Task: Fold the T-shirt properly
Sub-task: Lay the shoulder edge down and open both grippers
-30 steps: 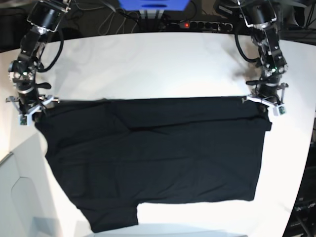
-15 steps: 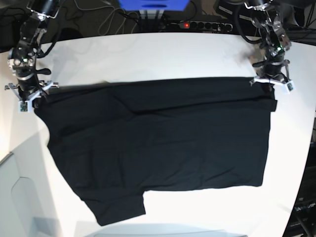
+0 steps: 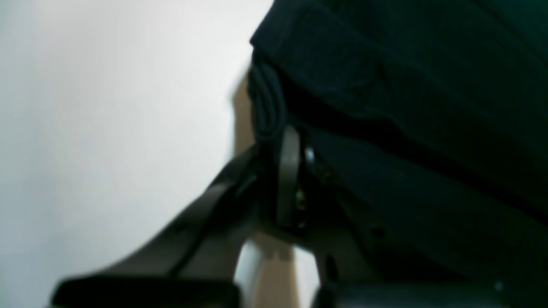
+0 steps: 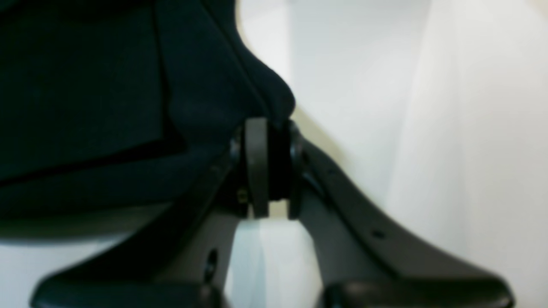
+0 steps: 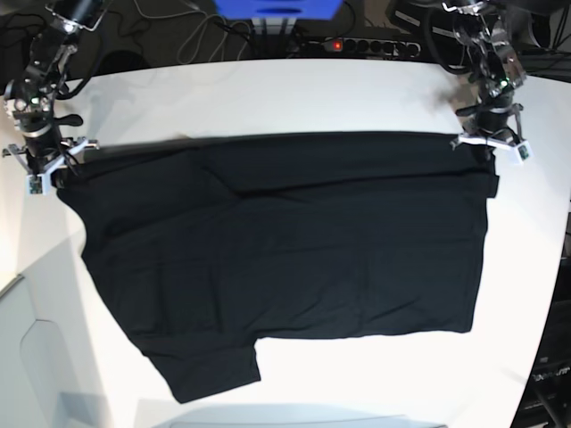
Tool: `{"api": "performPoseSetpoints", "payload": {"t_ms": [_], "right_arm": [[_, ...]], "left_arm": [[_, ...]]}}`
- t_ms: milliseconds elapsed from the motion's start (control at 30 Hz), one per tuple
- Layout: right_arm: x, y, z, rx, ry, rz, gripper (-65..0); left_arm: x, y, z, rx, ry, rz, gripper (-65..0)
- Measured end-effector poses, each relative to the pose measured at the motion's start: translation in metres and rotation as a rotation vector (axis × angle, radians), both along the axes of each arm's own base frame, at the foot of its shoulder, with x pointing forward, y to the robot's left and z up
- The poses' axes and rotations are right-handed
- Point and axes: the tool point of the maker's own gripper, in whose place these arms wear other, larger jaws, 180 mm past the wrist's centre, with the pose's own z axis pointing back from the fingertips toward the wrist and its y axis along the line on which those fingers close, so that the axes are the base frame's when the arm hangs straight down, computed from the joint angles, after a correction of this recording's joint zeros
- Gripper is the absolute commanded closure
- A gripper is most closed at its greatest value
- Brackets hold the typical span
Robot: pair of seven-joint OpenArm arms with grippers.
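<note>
White bench (image 5: 294,98), cables behind. T-shirt (image 5: 285,259) flat, far edge dragged further back vs 1 s ago, stretched taut, sleeve hanging near front edge. Left jaws (image 5: 489,143) + right jaws (image 5: 40,165) both clamped on far corners. Spread abt done; fold next, prob.

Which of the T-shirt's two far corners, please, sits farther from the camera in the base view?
The corner pinched by the left gripper, on that view's right. That end of the T-shirt sits slightly higher in the picture than the right gripper's end.
</note>
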Motion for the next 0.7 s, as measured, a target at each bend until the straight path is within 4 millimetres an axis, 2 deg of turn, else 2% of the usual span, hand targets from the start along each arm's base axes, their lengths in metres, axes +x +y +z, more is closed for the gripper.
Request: {"api": "performPoseSetpoints", "payload": {"t_ms": [233,500,600,700], "right_arm": [[-0.008,0.000,-0.005,0.000,0.020,0.000,0.0],[-0.007,0.000,-0.005,0.000,0.020,0.001,0.0],[-0.008,0.000,-0.005,-0.001,0.021,0.001,0.0],[-0.017,-0.001,-0.007,-0.009,0.037,0.010,0.0]], "left_arm": [[0.000,0.000,0.000,0.001,-0.001,0.001,-0.1],[0.000,0.000,0.000,0.001,0.000,0.000,-0.1],[-0.007,0.001,-0.001,0.016,0.014,-0.013,-0.1],[-0.019,0.005,0.002,0.041,0.049,-0.039,-0.1]]}}
